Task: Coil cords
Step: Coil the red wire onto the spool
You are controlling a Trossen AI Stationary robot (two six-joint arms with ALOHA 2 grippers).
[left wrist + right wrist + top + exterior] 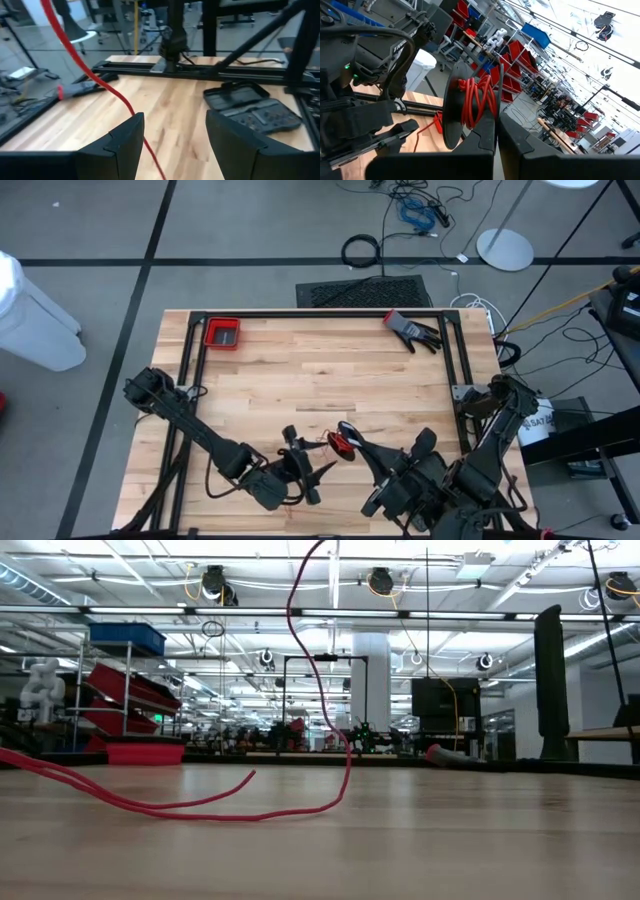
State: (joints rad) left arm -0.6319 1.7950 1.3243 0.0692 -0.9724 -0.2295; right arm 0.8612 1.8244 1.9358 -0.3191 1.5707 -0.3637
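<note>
pale wood table [330, 370], dark frame around it, holds both arms at its near edge. right gripper [496, 131] is closed on the black disc [454, 114], with the red cord [477, 100] wound around it in several loops (held off the table). from there the cord trails past the left gripper [172, 142], whose fingers stand apart, the strand passing beside one finger without being pinched.

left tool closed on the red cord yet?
No. In the left wrist view the left tool stands open, and the red cord runs past its fingers without being pinched.
</note>
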